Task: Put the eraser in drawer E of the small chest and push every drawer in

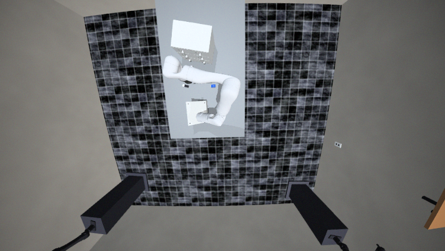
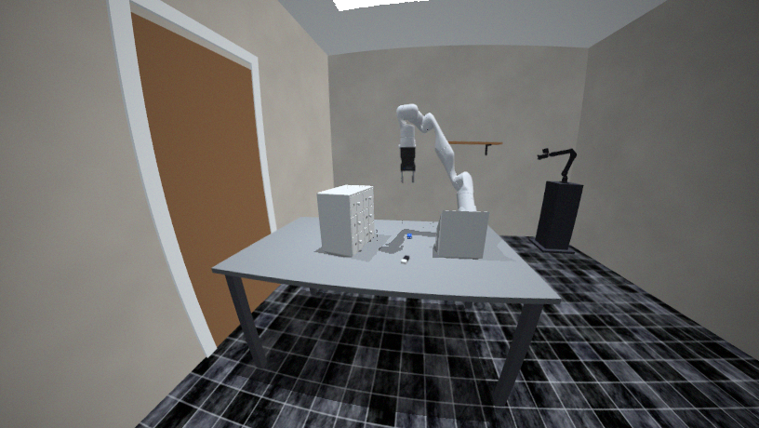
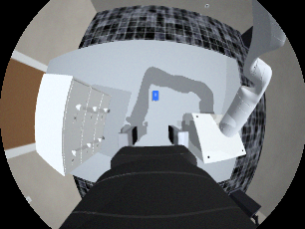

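A white eraser with a black sleeve (image 1: 185,85) (image 2: 405,259) lies on the table (image 1: 230,124) (image 2: 298,274); it does not show in the wrist view. The small white chest (image 1: 191,35) (image 2: 335,223) (image 3: 52,121) stands upright, its knobbed drawer fronts facing the arm's side. All drawers that show look pushed in; the letters are too small to read, so I cannot tell which is E. My gripper (image 2: 407,180) (image 3: 152,132) is open and empty, pointing down, high above the table and in front of the chest. The arm hides it in the top view.
A small blue block (image 1: 212,85) (image 2: 409,235) (image 3: 155,95) lies on the table, on the far side from the eraser in the exterior view. A white box-like stand (image 1: 191,107) (image 2: 461,234) (image 3: 209,144) is under the arm's base, opposite the chest.
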You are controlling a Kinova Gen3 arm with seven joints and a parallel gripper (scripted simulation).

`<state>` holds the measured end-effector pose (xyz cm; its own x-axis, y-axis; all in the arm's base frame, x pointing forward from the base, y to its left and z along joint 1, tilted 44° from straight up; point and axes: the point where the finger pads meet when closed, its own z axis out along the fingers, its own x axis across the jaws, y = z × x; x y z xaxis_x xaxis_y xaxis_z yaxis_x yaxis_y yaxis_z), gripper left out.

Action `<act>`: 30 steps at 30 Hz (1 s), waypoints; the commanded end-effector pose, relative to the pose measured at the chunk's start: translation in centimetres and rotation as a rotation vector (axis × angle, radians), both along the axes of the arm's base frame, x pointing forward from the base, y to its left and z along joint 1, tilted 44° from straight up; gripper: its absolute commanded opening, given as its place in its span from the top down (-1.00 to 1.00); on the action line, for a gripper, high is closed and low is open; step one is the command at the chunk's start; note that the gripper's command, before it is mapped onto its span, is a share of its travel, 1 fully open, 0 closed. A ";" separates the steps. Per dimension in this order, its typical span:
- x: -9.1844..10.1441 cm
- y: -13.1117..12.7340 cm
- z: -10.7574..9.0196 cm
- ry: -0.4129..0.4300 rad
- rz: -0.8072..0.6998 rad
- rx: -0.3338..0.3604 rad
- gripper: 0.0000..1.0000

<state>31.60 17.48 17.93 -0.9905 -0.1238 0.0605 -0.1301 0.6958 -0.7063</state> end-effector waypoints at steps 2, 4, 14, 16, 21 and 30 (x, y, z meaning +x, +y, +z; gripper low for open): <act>-1.2 1.7 1.0 -0.044 -0.017 0.018 -1.00; -1.5 1.9 1.2 -0.055 -0.031 0.020 -1.00; -1.7 2.0 1.3 -0.060 -0.037 0.022 -1.00; -1.7 2.0 1.3 -0.060 -0.037 0.022 -1.00; -1.7 2.0 1.3 -0.060 -0.037 0.022 -1.00; -1.7 2.0 1.3 -0.060 -0.037 0.022 -1.00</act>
